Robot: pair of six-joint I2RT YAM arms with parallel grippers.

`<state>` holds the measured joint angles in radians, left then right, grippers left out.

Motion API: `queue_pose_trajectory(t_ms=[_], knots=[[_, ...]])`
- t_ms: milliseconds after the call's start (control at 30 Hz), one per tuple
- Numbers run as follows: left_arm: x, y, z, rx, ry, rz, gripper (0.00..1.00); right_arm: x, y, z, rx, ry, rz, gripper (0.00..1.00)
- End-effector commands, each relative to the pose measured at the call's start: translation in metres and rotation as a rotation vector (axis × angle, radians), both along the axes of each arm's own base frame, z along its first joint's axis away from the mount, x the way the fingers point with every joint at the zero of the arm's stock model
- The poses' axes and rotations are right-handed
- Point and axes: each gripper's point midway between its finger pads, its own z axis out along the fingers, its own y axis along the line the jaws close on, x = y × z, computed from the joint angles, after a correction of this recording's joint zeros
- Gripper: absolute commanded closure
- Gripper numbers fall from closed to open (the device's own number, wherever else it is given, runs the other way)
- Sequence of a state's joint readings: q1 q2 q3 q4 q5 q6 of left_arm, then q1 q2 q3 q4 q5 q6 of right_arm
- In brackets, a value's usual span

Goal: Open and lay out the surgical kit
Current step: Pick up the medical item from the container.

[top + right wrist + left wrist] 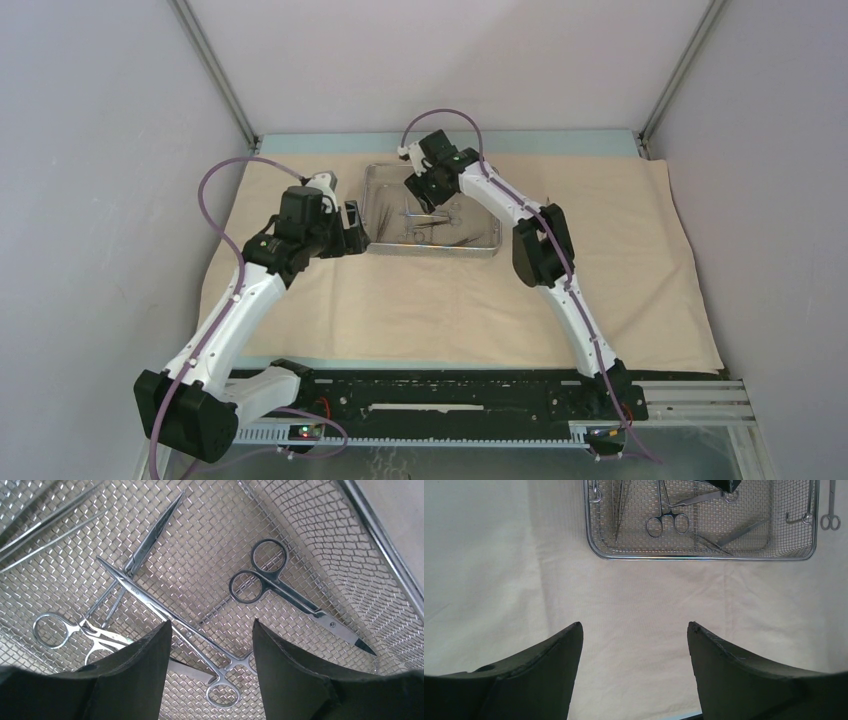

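Grey walls ring beige cloth [450, 300] under a mesh tray [430, 251]; left tool [634, 625], right tool [211, 622] gape empty.

cloth [450, 300]: beige woven fabric, matt | tray [704, 557]: shiny steel wire mesh | scissors [300, 600]: smooth polished metal

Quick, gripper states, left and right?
Left gripper: open, holding nothing, over the cloth.
Right gripper: open, holding nothing, above the forceps in the tray.
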<state>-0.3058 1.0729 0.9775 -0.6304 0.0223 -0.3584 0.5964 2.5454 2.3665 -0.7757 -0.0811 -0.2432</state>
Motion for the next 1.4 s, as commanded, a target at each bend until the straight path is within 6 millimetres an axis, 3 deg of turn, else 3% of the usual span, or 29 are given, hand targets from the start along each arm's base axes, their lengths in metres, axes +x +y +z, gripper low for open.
queue_pose_trajectory(t_ms=[0, 333, 600, 833, 1033, 1367], knots=[[0.002, 0.007, -0.002, 0.027, -0.021, 0.029, 0.19, -0.007, 0.004, 0.004, -0.016, 0.009, 0.072, 0.32], [0.005, 0.009, -0.004, 0.021, -0.010, 0.034, 0.19, -0.033, 0.004, -0.014, 0.010, 0.136, 0.052, 0.39], [0.006, 0.005, -0.003, -0.002, -0.008, 0.021, 0.19, -0.028, -0.006, -0.025, -0.072, 0.104, -0.011, 0.51], [0.006, 0.005, -0.005, -0.002, 0.000, 0.022, 0.19, -0.035, -0.005, -0.025, -0.101, 0.098, -0.037, 0.68], [0.006, 0.005, -0.005, -0.003, 0.000, 0.022, 0.19, -0.030, -0.008, -0.013, -0.072, 0.088, -0.093, 0.83], [0.005, 0.006, -0.005, -0.003, -0.002, 0.024, 0.19, -0.019, -0.002, 0.043, 0.026, 0.000, -0.139, 0.90]])
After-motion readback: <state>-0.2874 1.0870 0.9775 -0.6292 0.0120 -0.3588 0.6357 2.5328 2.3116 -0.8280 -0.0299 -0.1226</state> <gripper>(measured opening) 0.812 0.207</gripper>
